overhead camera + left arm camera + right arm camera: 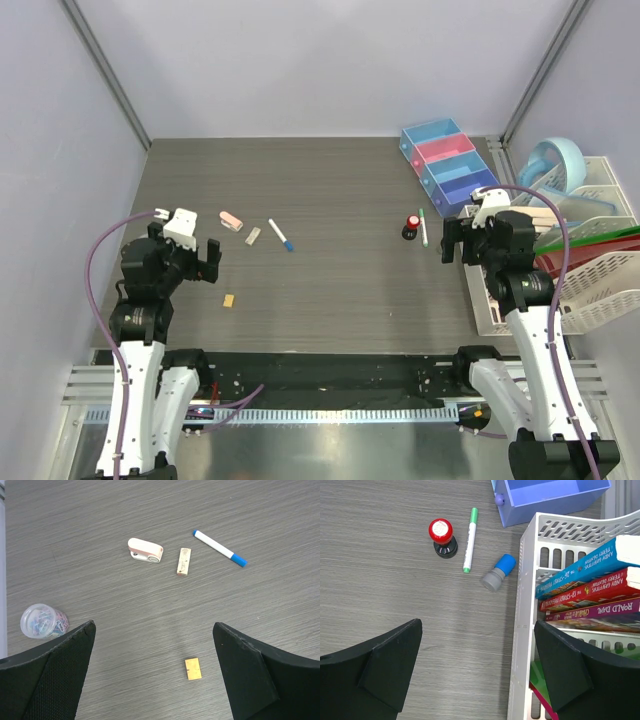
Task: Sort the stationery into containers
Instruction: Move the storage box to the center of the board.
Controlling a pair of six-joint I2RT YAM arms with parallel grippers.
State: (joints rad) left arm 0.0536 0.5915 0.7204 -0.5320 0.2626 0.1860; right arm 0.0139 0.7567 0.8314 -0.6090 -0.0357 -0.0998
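On the left lie a pink stapler (229,218) (145,550), a tan block (253,236) (183,561), a white pen with a blue cap (280,235) (220,548) and a small yellow block (229,300) (193,669). My left gripper (203,265) (154,626) hangs open above the table, the yellow block just ahead between its fingers. A clear round tub of clips (42,621) sits to its left. My right gripper (452,240) (477,624) is open near a red-capped black bottle (410,228) (442,537) and a green-tipped pen (423,227) (470,540). The row of containers (450,160) stands at the back right.
A white rack (590,290) (525,630) with books (590,585) and folders stands along the right edge, right beside my right gripper. A grey and blue cap-like piece (498,573) lies by its corner. The nearest blue bin (550,495) is just beyond.
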